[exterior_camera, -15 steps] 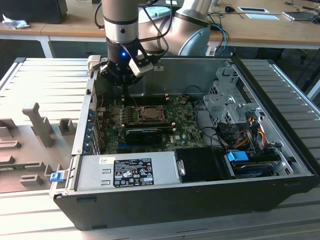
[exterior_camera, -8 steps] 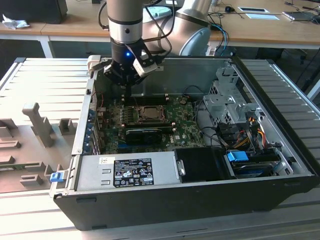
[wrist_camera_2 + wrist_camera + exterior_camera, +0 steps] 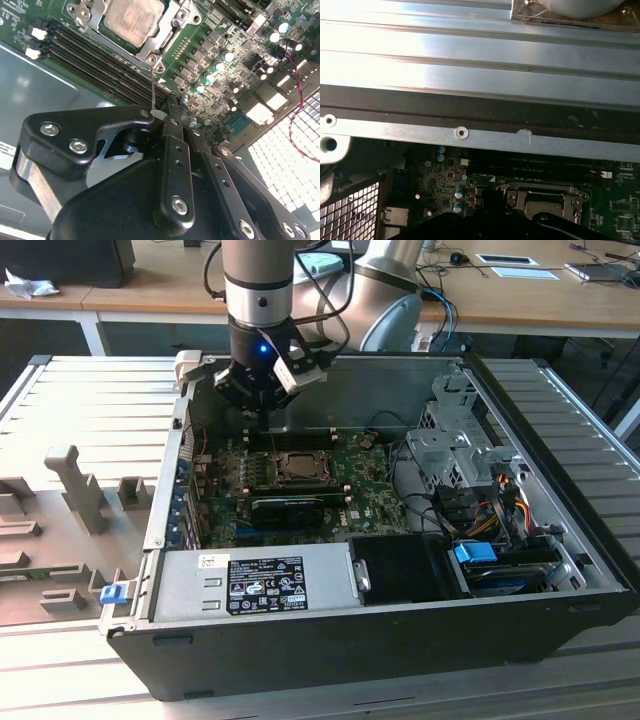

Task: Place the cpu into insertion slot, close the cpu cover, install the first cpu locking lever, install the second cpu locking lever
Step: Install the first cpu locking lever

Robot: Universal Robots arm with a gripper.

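The cpu [image 3: 134, 17] sits in the slot [image 3: 265, 472] at the board's [image 3: 375, 485] middle, the cover [image 3: 148, 48] flat over its edges; a thin lever [image 3: 153, 87] runs from the slot's corner to the gripper [image 3: 159, 116], whose fingers are pinched together on the lever's tip. In the exterior view the gripper hangs at 11 o'clock of the slot, inside the open case [image 3: 350, 660]; the power supply [image 3: 260, 585] lies at 6 o'clock, the drive cage [image 3: 455, 455] at 3 o'clock.
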